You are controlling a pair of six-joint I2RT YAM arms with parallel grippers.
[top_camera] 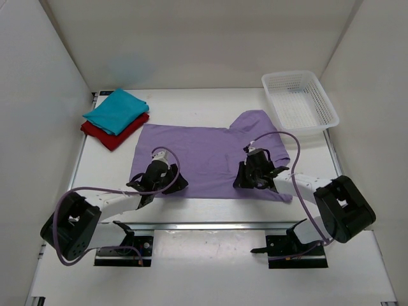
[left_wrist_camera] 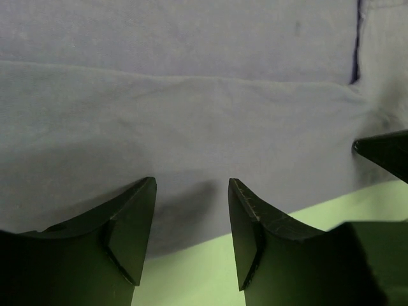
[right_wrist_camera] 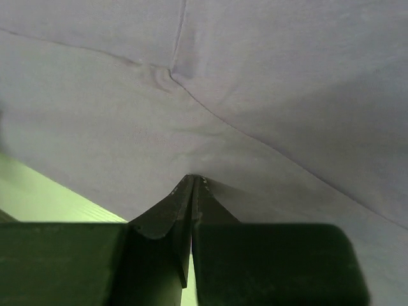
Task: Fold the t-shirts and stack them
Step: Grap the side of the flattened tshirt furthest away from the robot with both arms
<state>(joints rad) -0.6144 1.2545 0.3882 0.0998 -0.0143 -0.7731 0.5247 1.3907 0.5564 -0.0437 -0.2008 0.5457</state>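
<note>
The left hand (top_camera: 157, 176) is seen low over the near left edge of the purple shirt (top_camera: 204, 156), and its fingers (left_wrist_camera: 127, 217) are held apart, with nothing between them but the cloth's hem below and a strip of bare counter (top_camera: 191, 102) nearer the arm. Over on the other side, the right hand (top_camera: 255, 169) is set down at the near right part of the same shirt, fingers pressed tight together with no gap between them; their tips are buried right at the edge of the cloth, and whether a fold is caught there cannot be told from the wrist view. The purple shirt is spread out flat across the middle of the counter, mostly smooth, one sleeve reaching toward the far right. A seam and a few soft creases are shown close up ahead of the right fingers. At the far left, the teal shirt (top_camera: 115, 109) is found already folded and laid on top of the folded red shirt (top_camera: 118, 135), the pair just beside the purple shirt's far left corner. A white mesh basket (top_camera: 333, 118) is parked at the far right corner, near the sleeve.
</note>
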